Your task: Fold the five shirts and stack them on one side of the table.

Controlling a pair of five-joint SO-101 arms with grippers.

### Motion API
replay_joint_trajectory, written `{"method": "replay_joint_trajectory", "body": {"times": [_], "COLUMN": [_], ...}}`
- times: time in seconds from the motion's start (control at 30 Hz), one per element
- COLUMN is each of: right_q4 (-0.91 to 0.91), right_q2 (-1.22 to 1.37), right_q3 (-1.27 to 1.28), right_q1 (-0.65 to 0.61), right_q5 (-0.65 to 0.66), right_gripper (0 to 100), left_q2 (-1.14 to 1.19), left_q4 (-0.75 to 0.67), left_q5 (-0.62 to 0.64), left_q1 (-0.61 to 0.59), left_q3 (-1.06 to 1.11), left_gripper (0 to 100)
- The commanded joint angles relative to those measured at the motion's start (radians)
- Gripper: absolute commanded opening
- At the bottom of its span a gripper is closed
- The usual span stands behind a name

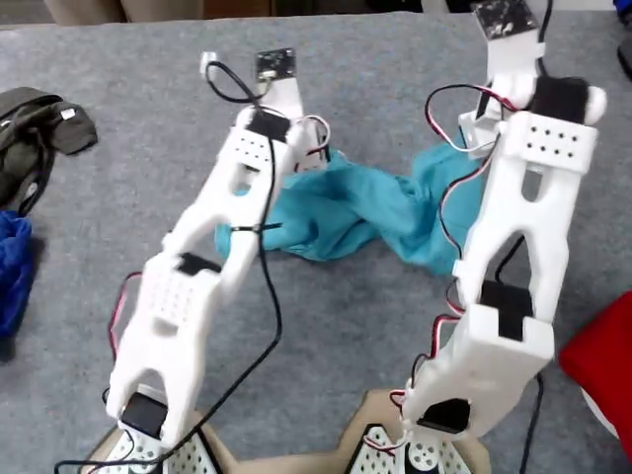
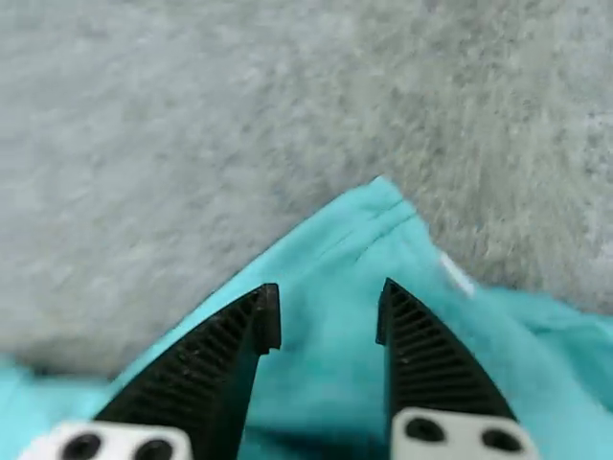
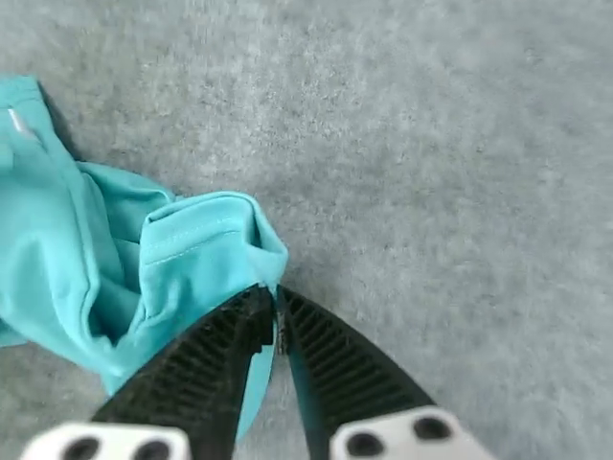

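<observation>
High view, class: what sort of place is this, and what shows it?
Probably a robot test bench: two white arms stand at a grey carpeted table, a crumpled teal shirt between them.

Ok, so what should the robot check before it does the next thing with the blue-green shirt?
1. The right hand grips the teal shirt: ok, it is shut on a hem.
2. The left hand grips it too: not ok, it is open over a corner.
3. The left hand is low enough to touch the cloth: cannot tell.
4. The teal shirt lies flat: not ok, it is twisted and bunched.
5. There is bare table beyond it for spreading: ok.
6. Other shirts are out of the way: ok, the red shirt, blue shirt and dark green shirt lie at the edges.
</observation>
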Motion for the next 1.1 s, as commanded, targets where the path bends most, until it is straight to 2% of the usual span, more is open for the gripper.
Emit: {"method": "replay_joint_trajectory", "body": {"times": [0.0, 0.13, 0.27, 0.4, 0.67, 0.87, 0.93, 1.07], "right_q4": [-0.064, -0.101, -0.132, -0.152, -0.196, -0.207, -0.215, -0.216], "right_q2": [0.027, 0.068, 0.108, 0.136, 0.157, 0.157, 0.157, 0.157], "right_q3": [0.008, 0.008, 0.007, 0.005, 0.004, 0.004, 0.007, 0.002], "right_q1": [0.007, -0.012, -0.031, -0.042, -0.042, -0.042, -0.042, -0.042], "right_q5": [-0.005, -0.005, -0.005, -0.006, -0.006, -0.006, -0.006, -0.006], "right_gripper": [0.5, 0.5, 0.5, 0.5, 0.5, 0.5, 0.5, 0.5], "left_q2": [0.174, 0.338, 0.444, 0.487, 0.509, 0.507, 0.507, 0.507], "left_q4": [0.063, 0.083, 0.02, -0.044, -0.035, 0.086, 0.124, 0.149], "left_q5": [0.0, 0.002, 0.0, -0.002, 0.0, -0.005, -0.051, -0.13], "left_q1": [0.025, 0.028, 0.028, 0.021, 0.017, 0.017, 0.02, 0.021], "left_q3": [-0.393, -0.654, -0.783, -0.784, -0.717, -0.738, -0.744, -0.744], "left_gripper": [24, 24, 23, 22, 22, 22, 21, 13]}}
